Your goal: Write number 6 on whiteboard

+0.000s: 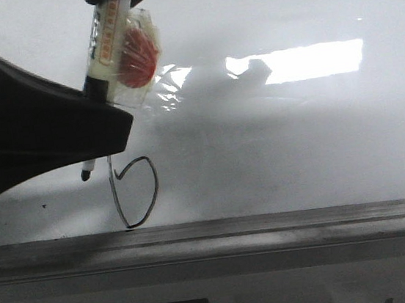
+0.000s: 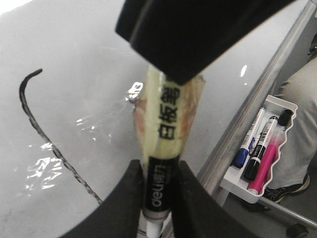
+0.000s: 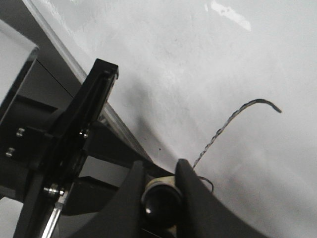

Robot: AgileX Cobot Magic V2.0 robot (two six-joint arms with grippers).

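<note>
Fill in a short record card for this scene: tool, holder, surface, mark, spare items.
tool: whiteboard marker, partly in clear plastic wrapping
holder: left end effector shut on it near the tip; right end effector shut on its upper end
surface: whiteboard, grey frame strip along its near edge
mark: number 6, thin black line, loop drawn
tip contact with board: cannot tell
spare items: tray beside the board, holding blue, black and pink markers
</note>
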